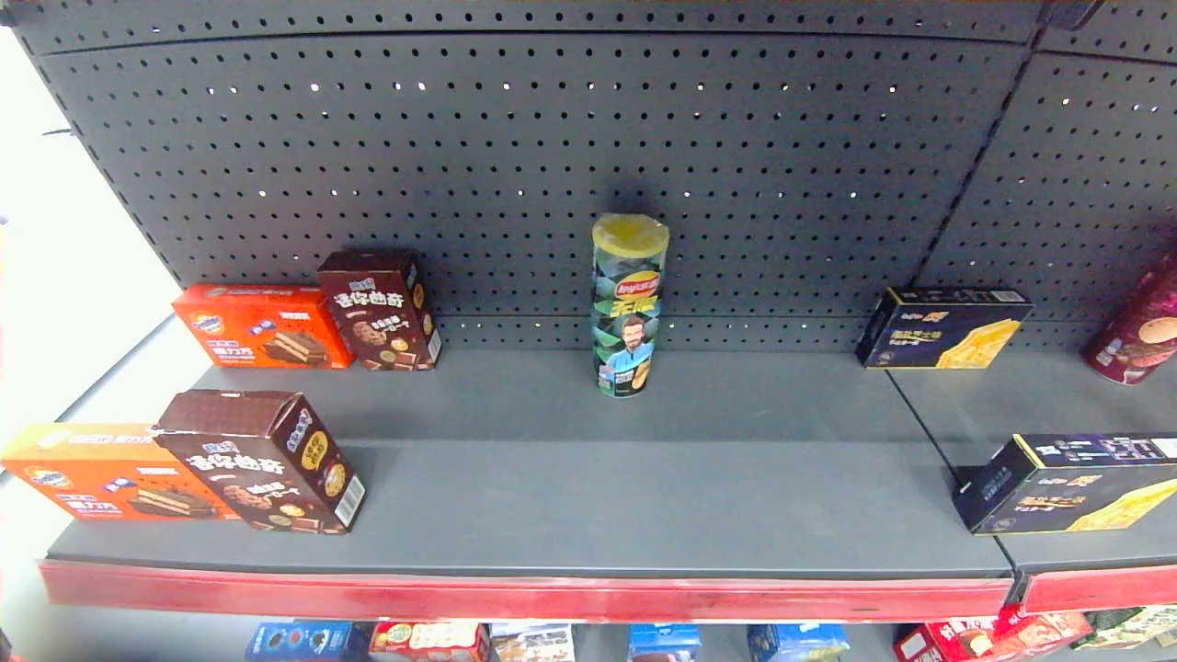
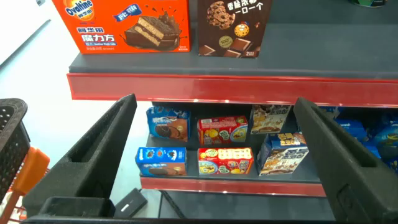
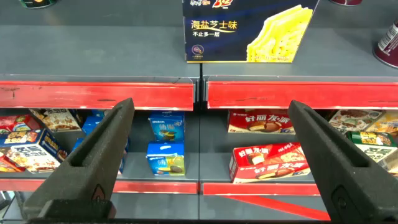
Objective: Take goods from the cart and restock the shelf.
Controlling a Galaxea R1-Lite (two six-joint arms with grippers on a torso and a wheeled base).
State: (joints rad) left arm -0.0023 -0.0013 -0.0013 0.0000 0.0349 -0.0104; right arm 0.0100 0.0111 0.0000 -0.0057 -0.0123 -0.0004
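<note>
The left end effector (image 2: 214, 104) is spread wide, with nothing between its fingers (image 2: 99, 149). Straight ahead of it runs the red lip (image 2: 236, 87) of the shelf (image 1: 588, 496). Just past that lip an orange box (image 2: 124, 25) and a brown box (image 2: 233, 28) stand side by side. Through the gap between the fingers, farther off and below the lip, a lower shelf (image 2: 230, 183) carries rows of small boxes. The black mesh cart (image 2: 9, 143) sits beside one finger, nearer than the shelf.

The right end effector (image 3: 211, 104) is also fully open and empty. Ahead of it two shelf sections meet, and a dark box (image 3: 249, 31) with yellow print stands just beyond the lip by that joint.

In the head view a can (image 1: 630, 308) stands upright in the middle of the shelf, close to the pegboard (image 1: 552, 165) and well apart from every box. A rear orange box (image 1: 262, 326) and a rear brown box (image 1: 382, 311) touch each other against the pegboard. A rear dark box (image 1: 942, 328) sits at the back by the section joint. A maroon can (image 1: 1136, 326) leans at the far edge.
</note>
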